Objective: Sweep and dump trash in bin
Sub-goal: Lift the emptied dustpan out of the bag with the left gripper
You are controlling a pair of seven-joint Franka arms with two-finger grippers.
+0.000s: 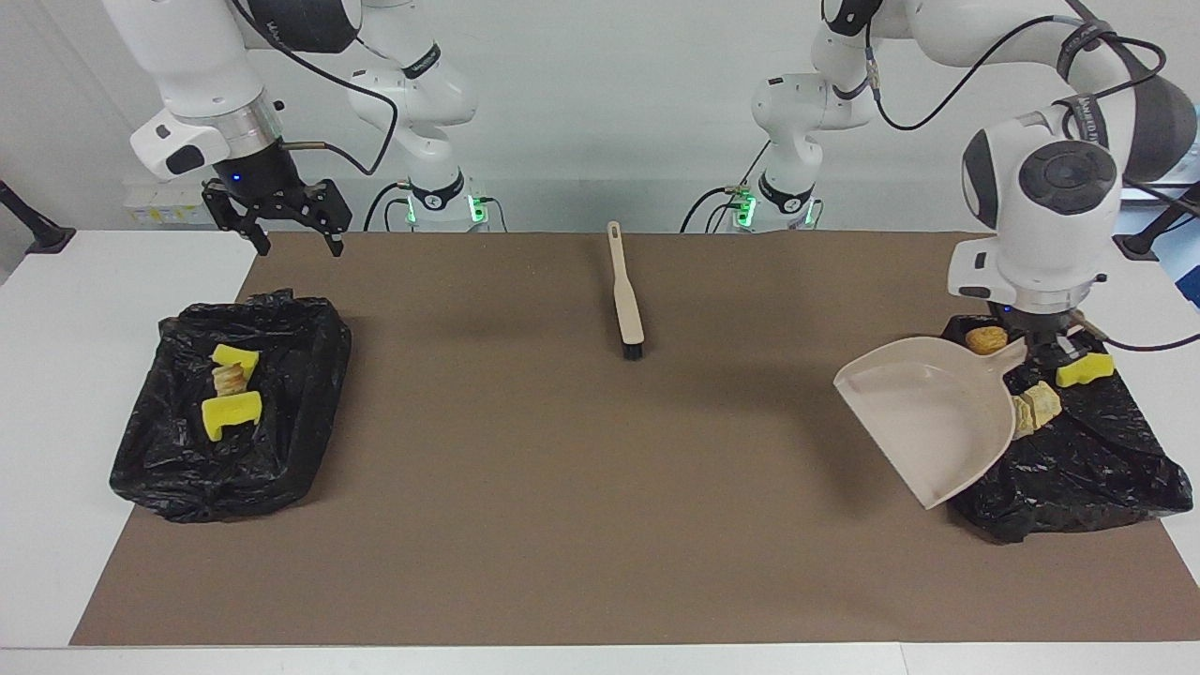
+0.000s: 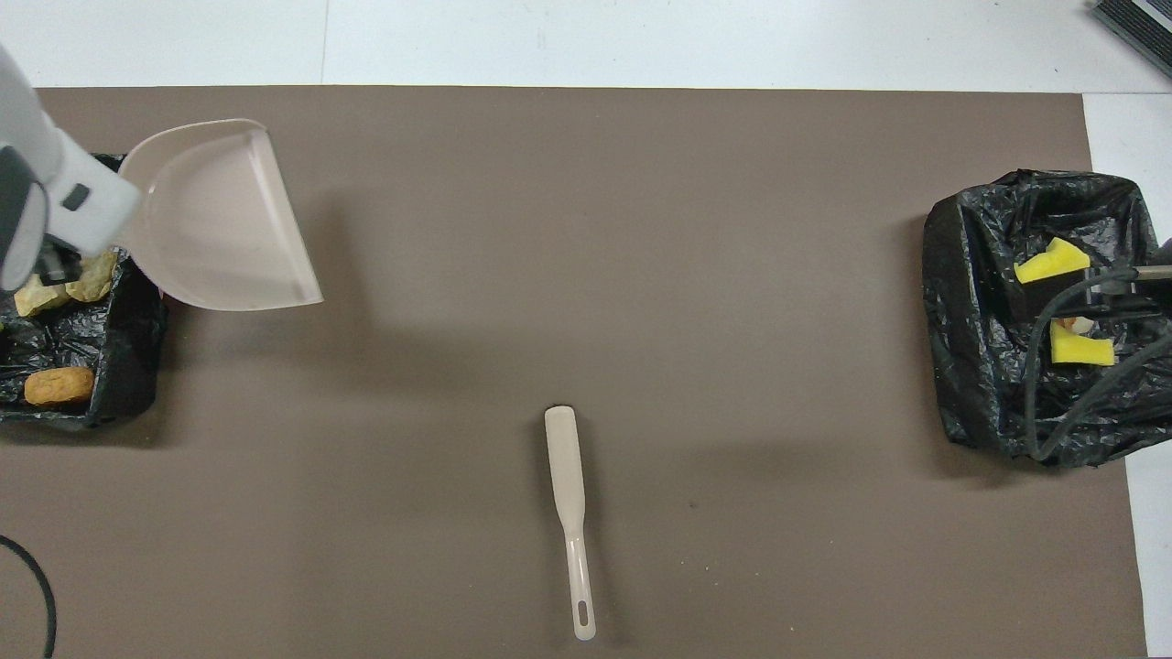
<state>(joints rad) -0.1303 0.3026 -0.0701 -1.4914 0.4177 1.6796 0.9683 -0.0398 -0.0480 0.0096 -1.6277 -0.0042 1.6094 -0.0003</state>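
Note:
My left gripper (image 1: 1039,349) is shut on the handle of a beige dustpan (image 1: 923,412), held tilted over the inner edge of the black-bagged bin (image 1: 1078,469) at the left arm's end. No pieces show in the pan (image 2: 220,229). This bin holds trash: a brown lump (image 1: 986,339), a yellow chunk (image 1: 1085,369) and tan lumps (image 1: 1036,405). The bin (image 1: 230,450) at the right arm's end holds two yellow chunks (image 1: 232,412) and a tan lump (image 1: 228,378). My right gripper (image 1: 291,234) hangs open in the air above that bin.
A beige brush (image 1: 626,300) lies on the brown mat (image 1: 562,487) midway between the bins, bristles pointing away from the robots. In the overhead view the brush (image 2: 569,494) has open mat all around it. Cables of the right arm hang over the bin (image 2: 971,302).

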